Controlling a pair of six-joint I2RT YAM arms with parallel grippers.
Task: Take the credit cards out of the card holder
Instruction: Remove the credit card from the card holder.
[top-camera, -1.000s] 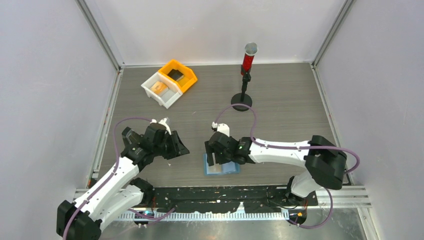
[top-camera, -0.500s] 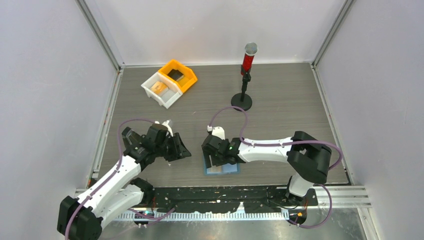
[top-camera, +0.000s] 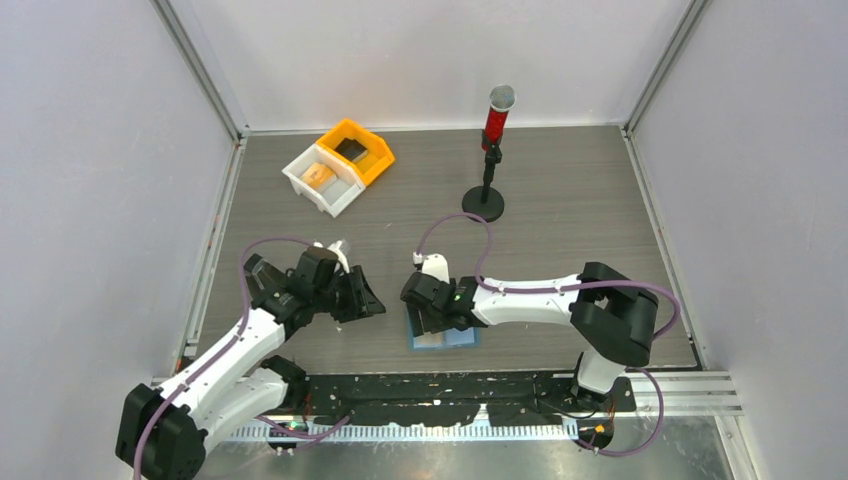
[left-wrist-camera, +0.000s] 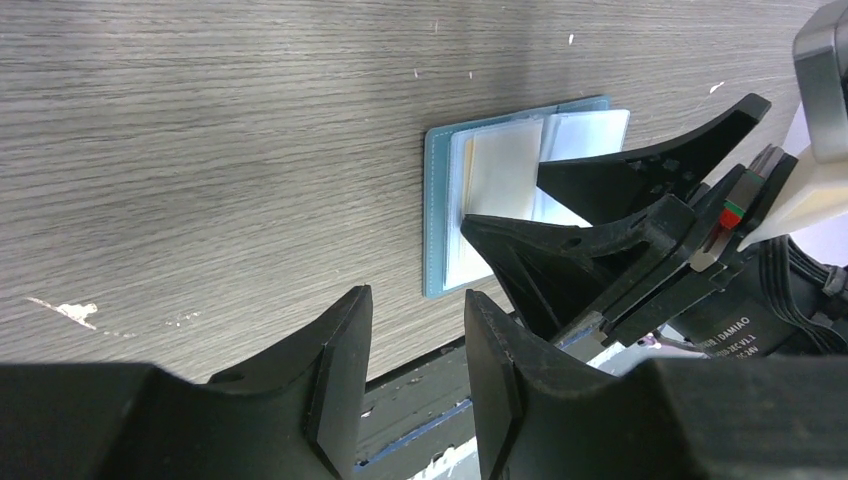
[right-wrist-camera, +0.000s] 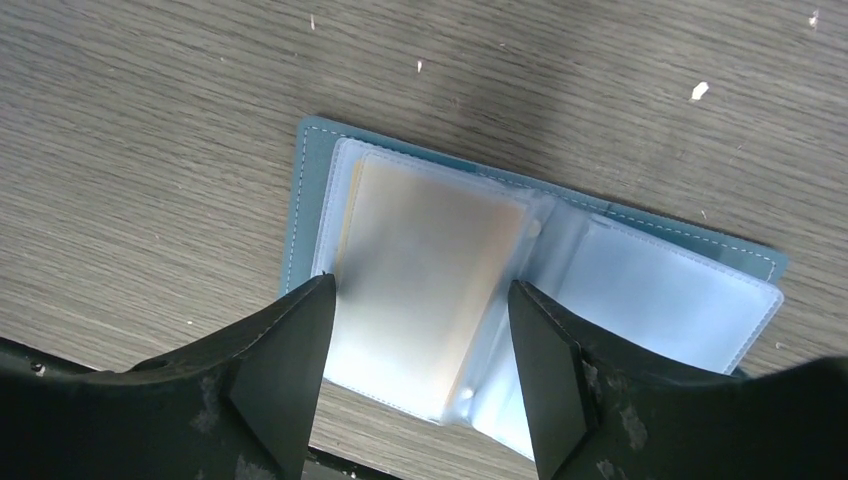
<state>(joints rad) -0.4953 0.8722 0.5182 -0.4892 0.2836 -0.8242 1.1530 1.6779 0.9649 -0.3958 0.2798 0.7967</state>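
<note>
Tabletop (top-camera: 570, 210) of grey wood grain carries everything. Across its near part the right arm reaches leftward. The right gripper (right-wrist-camera: 420, 300) points down over the card holder (right-wrist-camera: 650, 290), fingers apart and straddling the left-hand stack of frosted plastic sleeves (right-wrist-camera: 430, 260); whether the tips touch the plastic I cannot tell. The left gripper (left-wrist-camera: 415, 300) hangs just left of the holder above bare wood, a narrow gap between its fingers and nothing in it. A black stand (top-camera: 488, 170) topped by a red cylinder stands toward the far side. At the far left an orange bin (top-camera: 378, 152) and a white bin (top-camera: 335, 198) sit touching. The light-blue holder lies open and flat near the front edge. A dark card (top-camera: 351, 149) lies in the orange bin, an orange-tan card (top-camera: 319, 175) in the white one.
</note>
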